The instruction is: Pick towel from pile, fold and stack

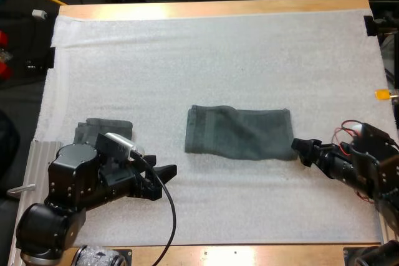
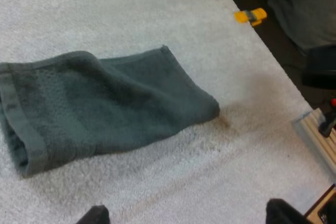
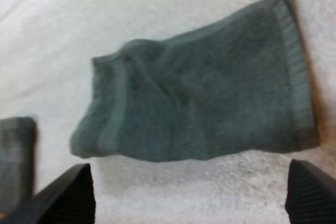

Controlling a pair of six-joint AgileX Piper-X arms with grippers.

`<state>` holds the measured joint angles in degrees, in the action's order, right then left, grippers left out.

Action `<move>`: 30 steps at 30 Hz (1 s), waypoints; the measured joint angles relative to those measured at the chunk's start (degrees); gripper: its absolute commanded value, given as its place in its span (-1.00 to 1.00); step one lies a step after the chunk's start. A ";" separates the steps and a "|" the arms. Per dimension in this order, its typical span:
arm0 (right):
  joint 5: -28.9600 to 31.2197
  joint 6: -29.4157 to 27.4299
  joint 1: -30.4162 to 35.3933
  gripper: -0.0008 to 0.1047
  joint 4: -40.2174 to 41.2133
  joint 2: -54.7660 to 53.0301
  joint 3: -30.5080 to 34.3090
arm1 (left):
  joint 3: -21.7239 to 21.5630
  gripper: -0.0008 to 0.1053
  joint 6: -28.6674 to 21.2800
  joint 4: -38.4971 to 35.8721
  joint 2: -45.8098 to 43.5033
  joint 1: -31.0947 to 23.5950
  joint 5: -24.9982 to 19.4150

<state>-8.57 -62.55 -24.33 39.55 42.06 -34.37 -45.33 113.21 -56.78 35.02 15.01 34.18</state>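
At far left, on the white fleecy mat (image 1: 218, 60) covering the wooden tabletop (image 1: 206, 9): a small dark grey-green towel bundle (image 1: 103, 130), partly hidden behind the left arm. Cannot tell whether pile or finished stack. Looks flat and fairly square, so probably the stacking spot, kept at the mat's edge to leave the middle free for folding.

Just beside it, toward the middle: the left gripper (image 1: 161, 182), high over the mat and pointing toward the centre. Jaws spread wide and gripping nothing, with bare mat between them in the left wrist view. Well apart from the centre towel, seemingly parked clear so as not to drag any cloth.

In the middle: a dark grey-green terry towel (image 1: 239, 133) folded into a long rectangle, lying flat on the mat with its long side running left to right. Hemmed band at its left end, layers doubled over and slightly rumpled. Placed centrally, probably to sit within reach of both arms. Looks like one fold done and another to go before stacking.

At right: the right gripper (image 1: 302, 149), raised well above the mat at the towel's right end, near its nearer corner, clear of the cloth and gripping none. Jaws wide, with the towel lying just ahead of the tips in the right wrist view. Likely lined up there to pinch that end and carry it over leftward. Risks catching only the top layer.
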 measured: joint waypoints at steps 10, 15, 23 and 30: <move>0.75 -2.23 0.00 0.38 -3.30 10.67 -0.21 | 0.00 0.13 0.44 0.00 0.00 0.00 1.28; 0.23 -2.57 1.89 0.38 -6.94 15.73 -0.27 | 0.00 0.13 0.67 0.00 0.00 0.00 1.99; -10.29 -6.87 15.80 0.36 -9.91 20.84 -0.27 | 0.00 0.13 0.65 0.00 0.00 0.00 2.12; -21.46 -15.42 24.12 0.36 -10.60 27.45 -0.27 | 0.00 0.13 0.65 -0.04 0.00 0.00 2.12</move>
<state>-30.04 -77.97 -0.21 28.95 69.51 -34.63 -45.33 113.86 -56.81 35.02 15.01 36.30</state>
